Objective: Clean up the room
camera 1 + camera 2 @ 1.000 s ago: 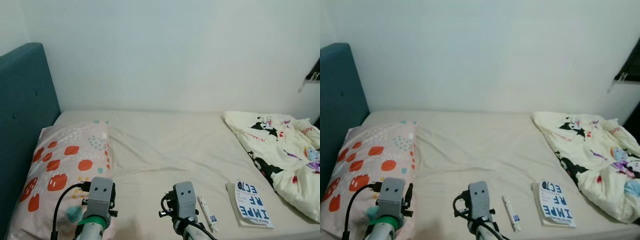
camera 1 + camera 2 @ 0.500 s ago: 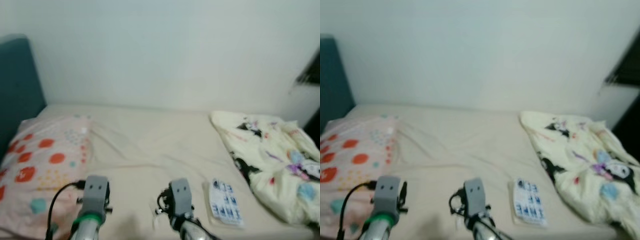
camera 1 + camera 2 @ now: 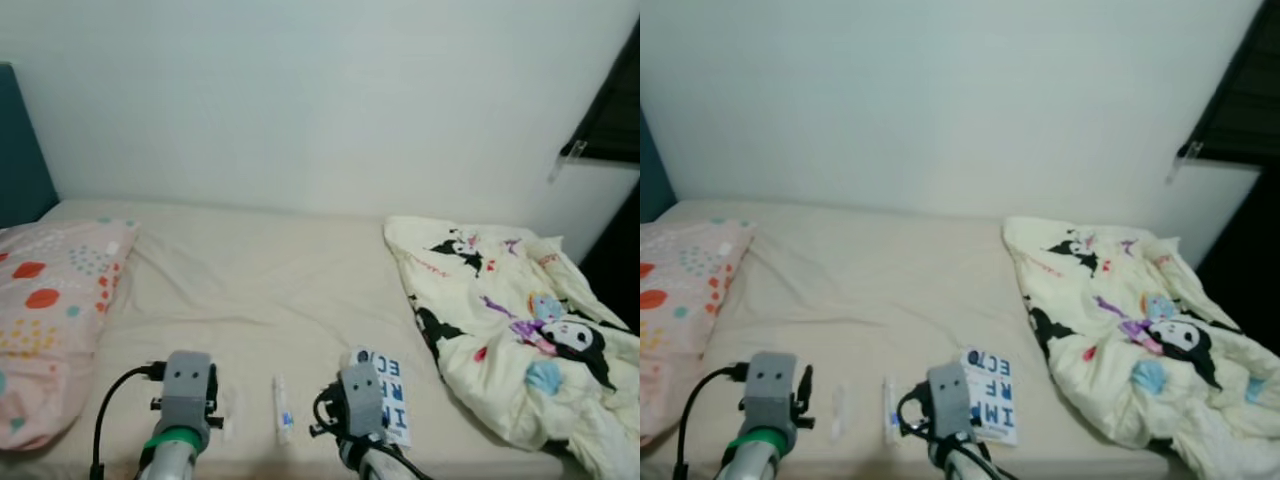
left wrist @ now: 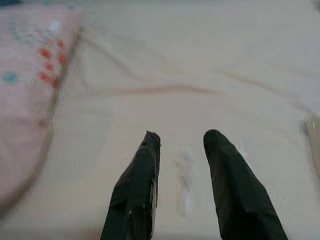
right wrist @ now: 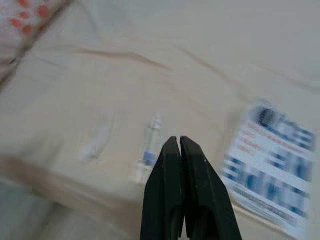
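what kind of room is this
Most likely a bedroom: a bed with a beige sheet, a spotted pillow at its head, and a crumpled cartoon-print blanket on it.

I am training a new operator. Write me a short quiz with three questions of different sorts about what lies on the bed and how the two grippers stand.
1. True or false: the book lies on the pillow.
2. Which thing lies between the two arms in the head views? A) the small white tube B) the cartoon blanket C) the pillow
3. Fill in: the left gripper has its fingers ____, and the right gripper has them ____.

Key
1. False: it lies on the bare sheet, beside the blanket.
2. A
3. open; shut, holding nothing.
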